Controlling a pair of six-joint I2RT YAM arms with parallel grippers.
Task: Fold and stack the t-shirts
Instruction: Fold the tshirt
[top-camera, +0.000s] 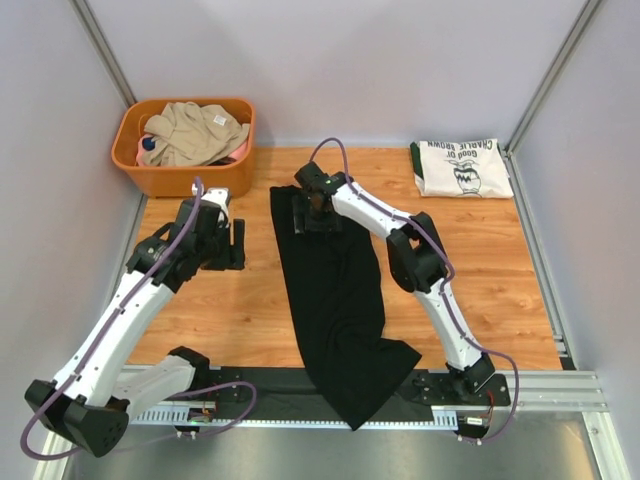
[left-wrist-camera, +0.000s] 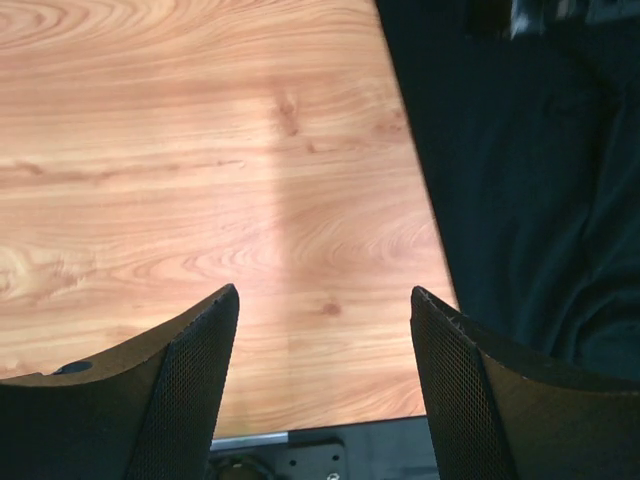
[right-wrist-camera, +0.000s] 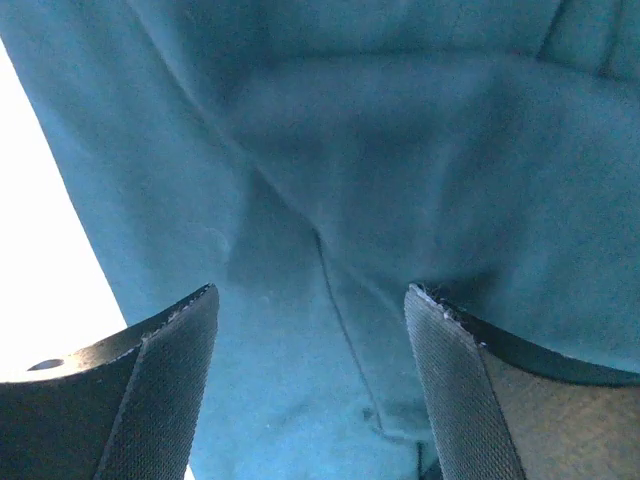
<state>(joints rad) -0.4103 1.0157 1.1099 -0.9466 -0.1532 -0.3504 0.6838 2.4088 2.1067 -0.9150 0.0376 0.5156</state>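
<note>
The black t-shirt (top-camera: 335, 290) lies in a long folded strip down the table's middle, its near end hanging over the front rail. It fills the right wrist view (right-wrist-camera: 380, 180), where it looks teal, and shows at the right of the left wrist view (left-wrist-camera: 530, 180). My right gripper (top-camera: 312, 215) is open, just above the shirt's far end, with nothing between its fingers. My left gripper (top-camera: 238, 245) is open over bare wood, left of the shirt. The white Charlie Brown t-shirt (top-camera: 462, 167) lies folded at the back right.
An orange basket (top-camera: 225, 178) with beige and other clothes stands at the back left. Grey walls enclose the wooden table (top-camera: 230, 320). A black and metal rail (top-camera: 540, 385) runs along the near edge.
</note>
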